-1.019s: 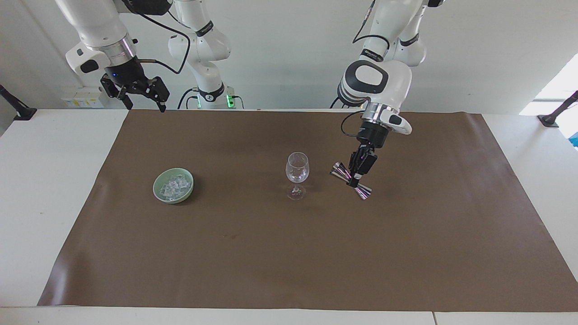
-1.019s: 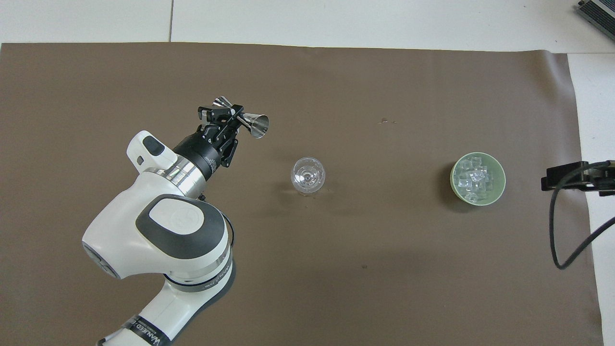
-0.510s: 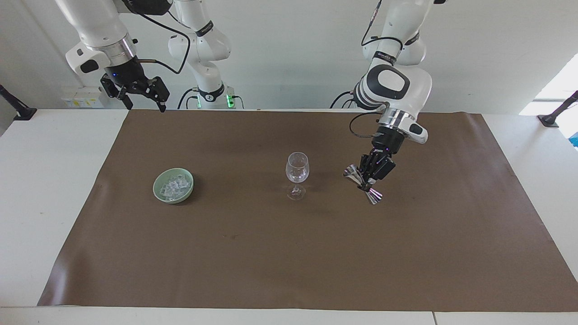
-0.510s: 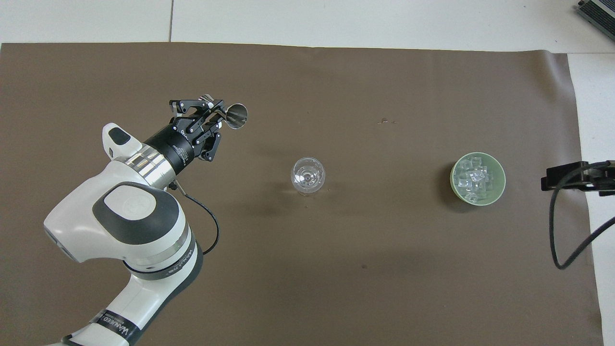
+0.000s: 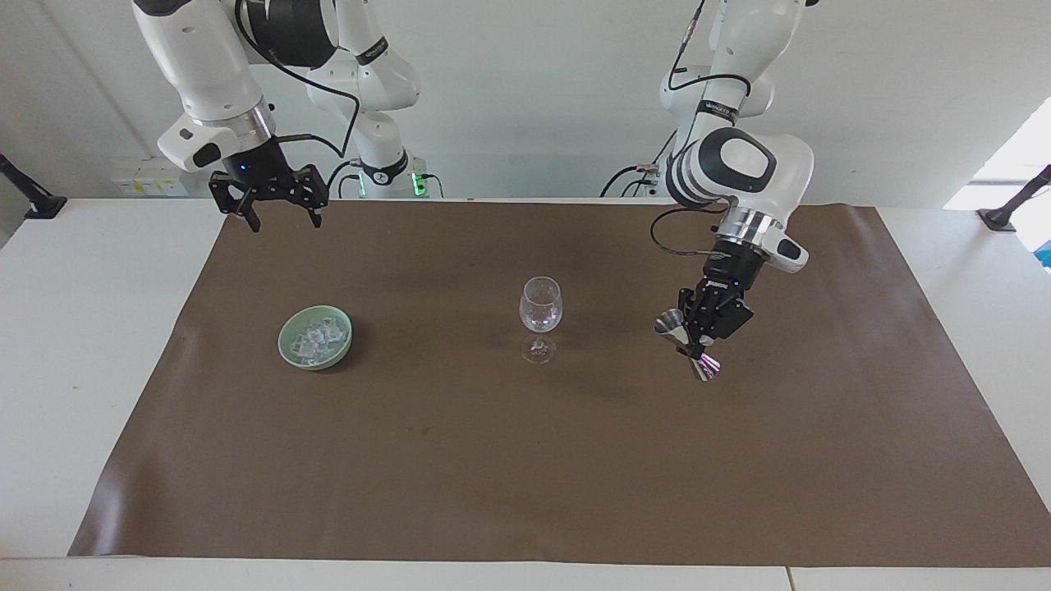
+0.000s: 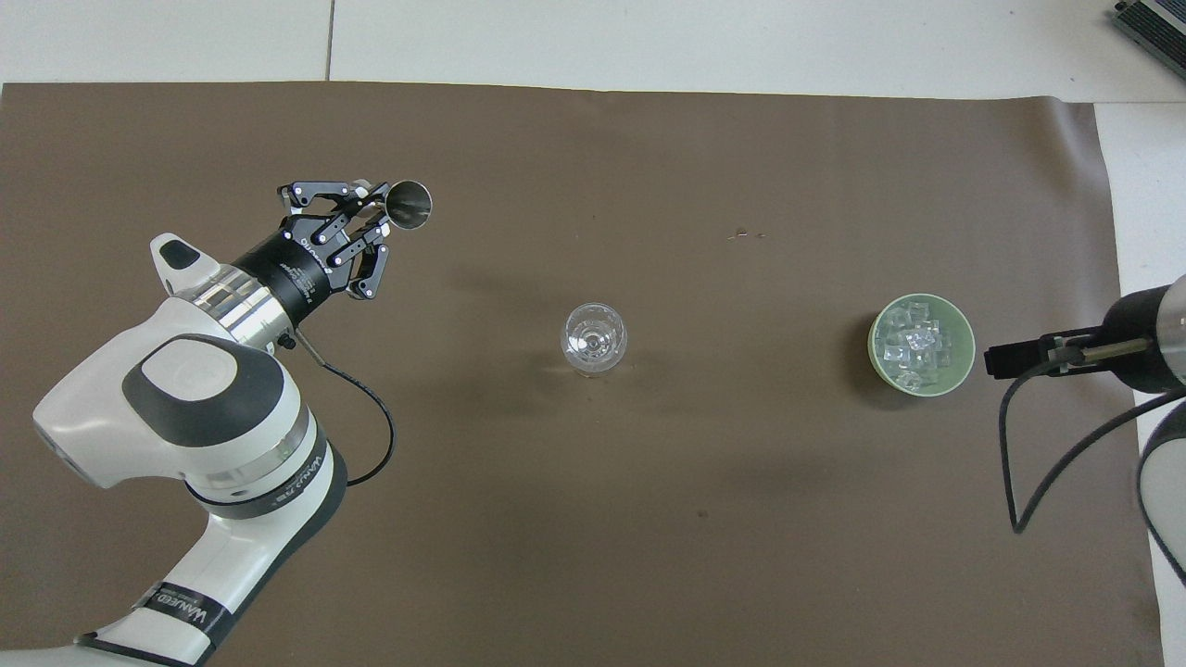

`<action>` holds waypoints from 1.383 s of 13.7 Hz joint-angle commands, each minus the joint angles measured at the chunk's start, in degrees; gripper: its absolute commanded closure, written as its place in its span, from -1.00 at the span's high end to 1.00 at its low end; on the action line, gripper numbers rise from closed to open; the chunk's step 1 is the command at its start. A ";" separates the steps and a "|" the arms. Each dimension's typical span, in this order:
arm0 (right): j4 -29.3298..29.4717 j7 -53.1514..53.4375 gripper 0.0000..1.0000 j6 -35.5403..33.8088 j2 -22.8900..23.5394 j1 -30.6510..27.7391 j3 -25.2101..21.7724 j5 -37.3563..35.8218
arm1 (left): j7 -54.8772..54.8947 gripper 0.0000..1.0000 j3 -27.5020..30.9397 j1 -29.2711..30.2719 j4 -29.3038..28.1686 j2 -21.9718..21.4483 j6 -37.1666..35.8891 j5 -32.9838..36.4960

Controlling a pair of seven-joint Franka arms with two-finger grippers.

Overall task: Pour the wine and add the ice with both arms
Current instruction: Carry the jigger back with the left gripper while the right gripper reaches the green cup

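Right gripper (image 5: 280, 215): raised above the brown mat (image 5: 575, 492) edge at the right arm's end of the counter (image 5: 82, 369), fingers spread, nothing held. Pale green bowl (image 5: 315, 337) holds the ice (image 5: 316, 338). Stemmed glass (image 5: 540, 316) stands upright mid-mat, well apart from the bowl. Left gripper (image 5: 695, 339): fingers clenched on the waist of a tilted steel jigger (image 5: 688, 345), over the mat beside the glass.

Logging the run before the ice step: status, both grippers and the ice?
Left gripper shut on jigger, tilted over mat beside glass. Right gripper open, raised over mat edge, holding nothing. Ice in green bowl. Nothing blocking bowl.
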 commanded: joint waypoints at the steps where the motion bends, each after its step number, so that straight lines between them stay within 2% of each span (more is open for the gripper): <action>1: -6.70 -8.96 1.00 6.18 -2.84 -0.40 0.13 1.30 | -7.29 -1.00 -0.12 2.58 -1.66 -1.19 -2.28 -0.54; 3: -9.61 -13.44 1.00 9.35 -3.37 -0.58 0.04 1.30 | -12.14 -1.00 -0.11 2.58 -2.71 -0.92 -2.11 -0.54; 6: -10.41 -20.65 1.00 11.64 0.05 -1.54 -0.04 1.30 | -17.85 -1.00 -0.20 5.90 -3.86 -1.10 -3.85 -0.54; 9: -10.94 -30.67 1.00 18.14 4.09 -3.48 -0.05 1.30 | -21.30 -1.00 0.06 7.68 -4.03 -1.01 -7.21 0.07; 13: -10.94 -30.52 1.00 23.25 9.19 -3.65 -0.05 1.30 | -23.40 -1.00 0.15 12.23 -4.03 -1.54 -12.55 1.12; 15: -10.94 -30.52 1.00 23.86 10.60 -3.65 0.04 1.74 | -28.74 -1.00 0.24 13.21 -3.86 -1.54 -15.28 7.50; 16: -10.94 -30.52 1.00 25.52 11.30 -3.65 0.04 2.79 | -33.90 -1.00 0.41 14.96 -3.08 -1.36 -18.69 13.11; 18: -11.02 -31.22 1.00 26.15 13.58 -3.74 0.04 4.64 | -47.69 -1.00 0.68 20.57 1.74 -0.49 -30.18 32.14; 19: -11.03 -31.13 1.00 26.24 14.29 -3.74 0.04 4.73 | -51.50 -1.00 0.68 22.60 4.64 0.65 -34.50 37.20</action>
